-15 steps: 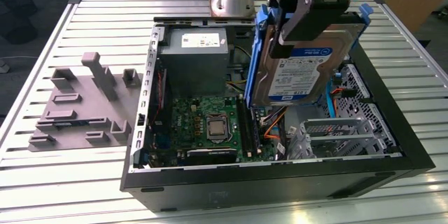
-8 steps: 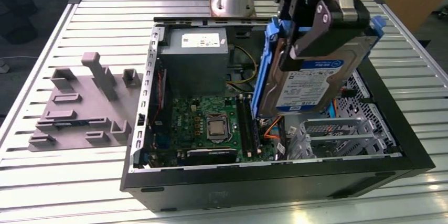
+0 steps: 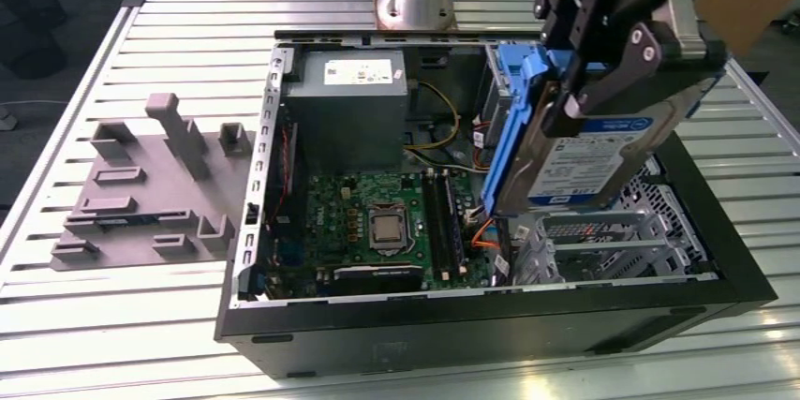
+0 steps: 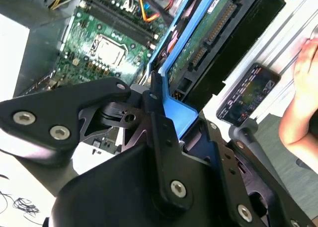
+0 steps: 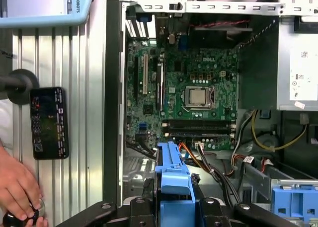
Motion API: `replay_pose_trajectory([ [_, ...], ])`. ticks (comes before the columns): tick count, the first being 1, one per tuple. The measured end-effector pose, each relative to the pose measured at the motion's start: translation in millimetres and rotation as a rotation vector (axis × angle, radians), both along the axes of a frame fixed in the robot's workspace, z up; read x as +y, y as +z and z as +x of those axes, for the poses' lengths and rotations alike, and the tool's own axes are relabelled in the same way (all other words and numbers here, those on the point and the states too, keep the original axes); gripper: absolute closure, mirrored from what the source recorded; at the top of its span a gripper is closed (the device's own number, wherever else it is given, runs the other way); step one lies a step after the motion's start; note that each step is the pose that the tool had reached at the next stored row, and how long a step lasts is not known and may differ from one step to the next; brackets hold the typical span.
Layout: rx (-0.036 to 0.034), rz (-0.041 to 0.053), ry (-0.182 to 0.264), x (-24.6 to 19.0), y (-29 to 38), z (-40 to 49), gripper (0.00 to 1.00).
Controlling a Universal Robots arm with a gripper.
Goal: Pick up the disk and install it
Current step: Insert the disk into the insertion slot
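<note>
My gripper [image 3: 585, 89] is shut on the disk [image 3: 587, 161], a silver drive with a white-and-blue label clipped in a blue bracket [image 3: 515, 128]. In the exterior view the disk hangs tilted, label facing out, above the metal drive cage [image 3: 600, 245] at the right side of the open computer case [image 3: 500, 325]. The second wrist view shows the black fingers [image 4: 154, 113] clamping the blue bracket [image 4: 176, 113], with the disk's green circuit side [image 4: 198, 43] beyond. In the first wrist view the bracket [image 5: 174, 172] juts from the gripper [image 5: 174, 207] over the case.
Inside the case lie the green motherboard [image 3: 375, 222], a grey power supply box [image 3: 344, 91] and loose cables [image 5: 218, 162]. Another blue bracket [image 5: 293, 202] stands in the case. A grey fixture plate [image 3: 150, 185] sits at the exterior view's left. A person's hand [image 5: 17, 187] and a black handheld device [image 5: 47, 122] lie beside the case.
</note>
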State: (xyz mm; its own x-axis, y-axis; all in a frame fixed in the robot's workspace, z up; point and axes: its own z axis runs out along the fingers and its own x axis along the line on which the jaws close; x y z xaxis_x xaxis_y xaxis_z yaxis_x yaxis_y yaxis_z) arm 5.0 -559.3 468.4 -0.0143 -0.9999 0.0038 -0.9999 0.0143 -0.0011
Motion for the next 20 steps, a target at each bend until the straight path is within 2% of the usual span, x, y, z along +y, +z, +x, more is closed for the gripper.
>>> replay_pose_trajectory([
  [6, 0.0, 0.0001, 0.0, -5.0, -7.9, 13.0, 0.64],
  [13, 0.0, 0.0, -0.004, -5.1, -14.0, 27.2, 0.64],
  [20, 0.0, 0.0, -0.004, -5.1, -14.2, 28.4, 0.64],
])
